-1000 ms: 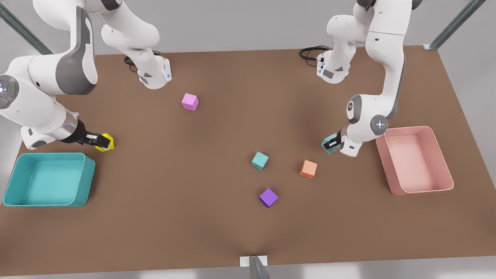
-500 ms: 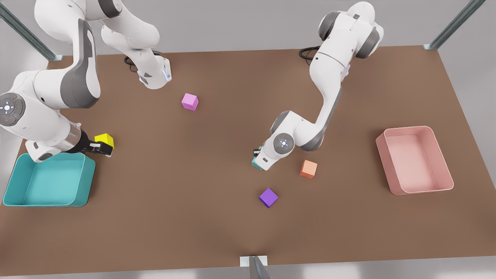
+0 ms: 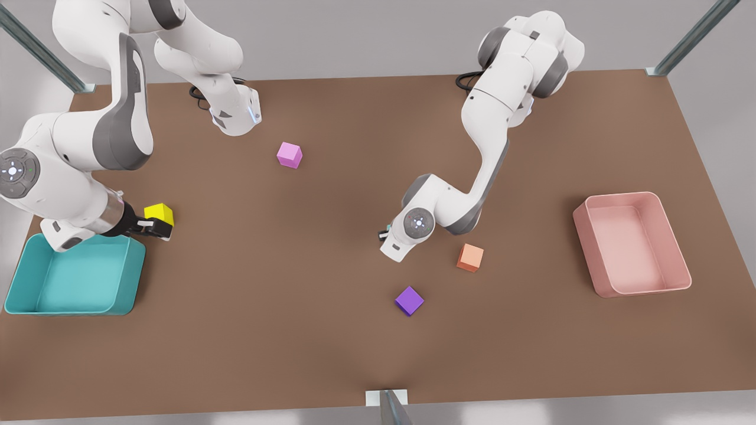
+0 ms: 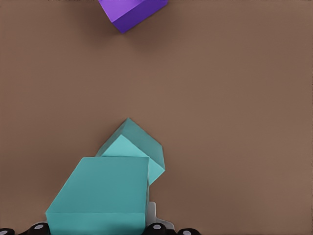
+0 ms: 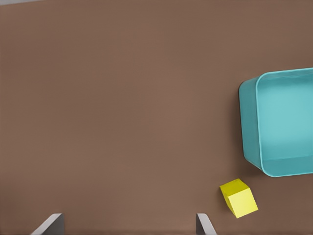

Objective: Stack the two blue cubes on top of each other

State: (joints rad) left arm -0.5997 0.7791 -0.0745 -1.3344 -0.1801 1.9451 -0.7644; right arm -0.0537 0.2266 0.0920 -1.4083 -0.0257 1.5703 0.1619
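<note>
Our left pincer [image 3: 385,235] sits right of centre in the front view, above the purple cube [image 3: 409,300]. It is clamped on one blue cube, the held cube [image 4: 100,191]. In the left wrist view that cube hangs over the lower cube [image 4: 142,142], which rests on the counter [image 3: 295,330].

The two are not lined up. The held cube covers only part of the lower one, and their edges run at different angles. We cannot tell whether the faces are touching or apart.

We see three main risks:

- **Overhang.** If we let go with this offset, the held cube could tip off the exposed corner and roll toward the purple cube.
- **Shoving the base.** If we press down while off-centre, we could push the lower cube sideways, since nothing braces it.
- **Dragging on release.** The twist between the cubes leaves a smaller shared footprint. If a finger catches as the pincer parts, it could pull the top cube off.

We would centre and square the held cube before lowering it, then release gently and lift straight up.

Our right pincer [image 3: 155,227] waits at the left of the front view, just beside the yellow cube [image 3: 159,213] and near the teal bin [image 3: 134,277]. Its fingers are spread wide around nothing. It is well away from the stack and should not disturb it.
</note>
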